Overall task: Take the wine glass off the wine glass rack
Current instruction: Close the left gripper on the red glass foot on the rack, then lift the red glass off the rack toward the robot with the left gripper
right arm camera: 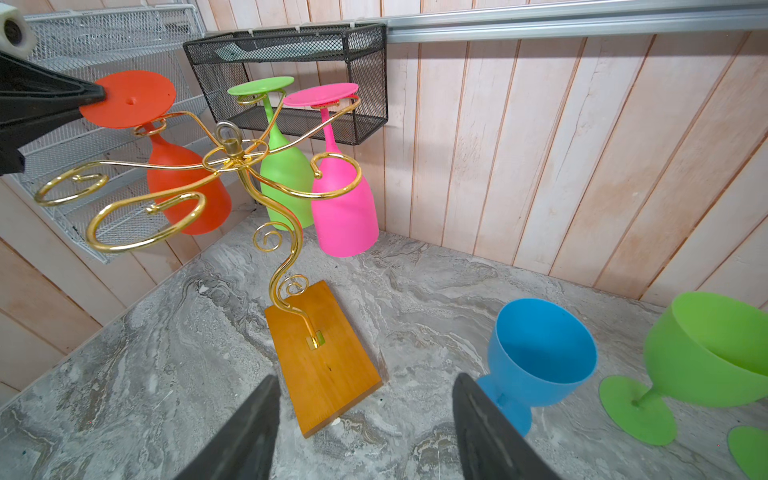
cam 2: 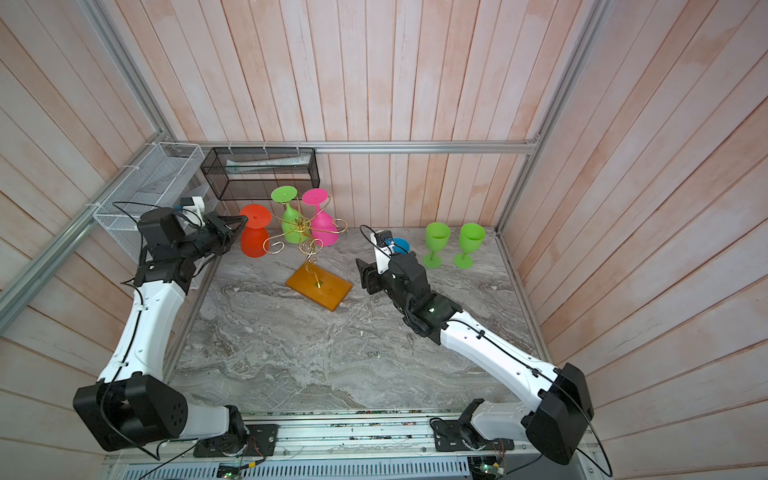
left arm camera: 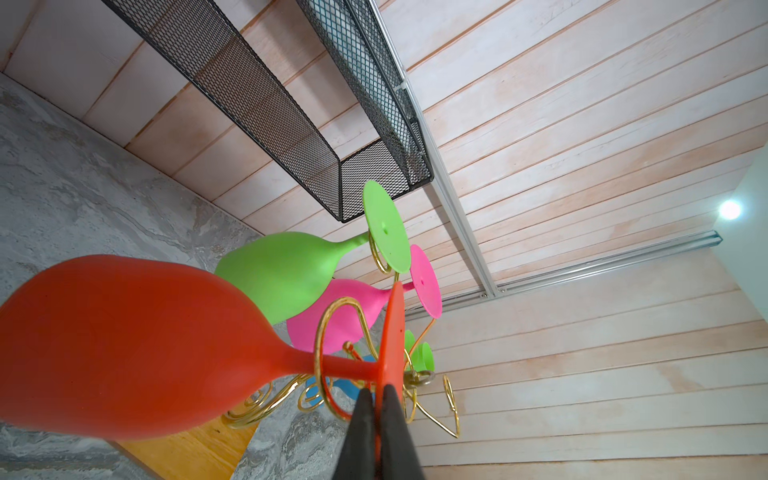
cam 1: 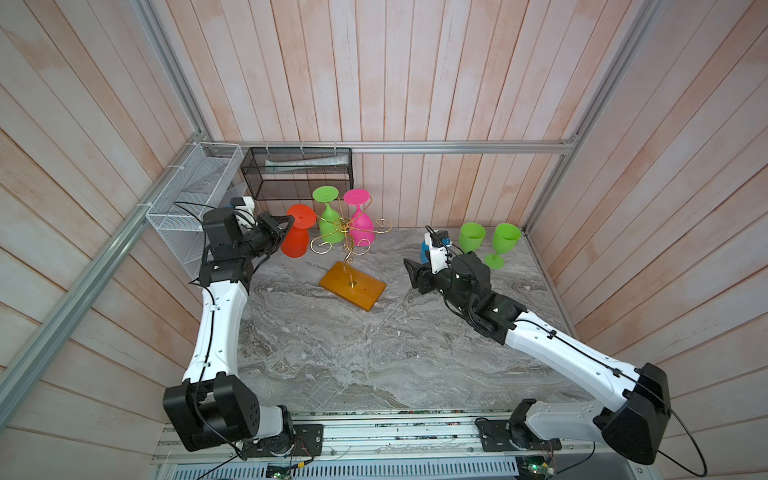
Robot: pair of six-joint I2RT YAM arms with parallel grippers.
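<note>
Wine glass rack (cam 1: 360, 294) carries a red wine glass (cam 1: 296, 241), a green glass (cam 1: 329, 224) and a pink glass (cam 1: 363, 232) upside down, the black mesh basket (cam 1: 250, 180) holds something pale, the left gripper (left arm camera: 377, 388) pinches the red foot's rim, and the right gripper (right arm camera: 365, 376) stands spread and empty near the rack's base.

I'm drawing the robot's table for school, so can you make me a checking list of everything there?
Surface: grey marble tabletop, a few pale specks.
Job's things: wine glass rack upright; red glass, green glass and pink glass hang upside down on it.
Clutter: two green goblets and a blue goblet stand upright on the tabletop, apart from the rack.
Hands: left hand shut on the red glass's foot; right hand open, holding nothing.
Cables: black cables run along both arms, away from the glasses.
Surroundings: white wire basket and black mesh basket hang on plank walls; metal frame.
</note>
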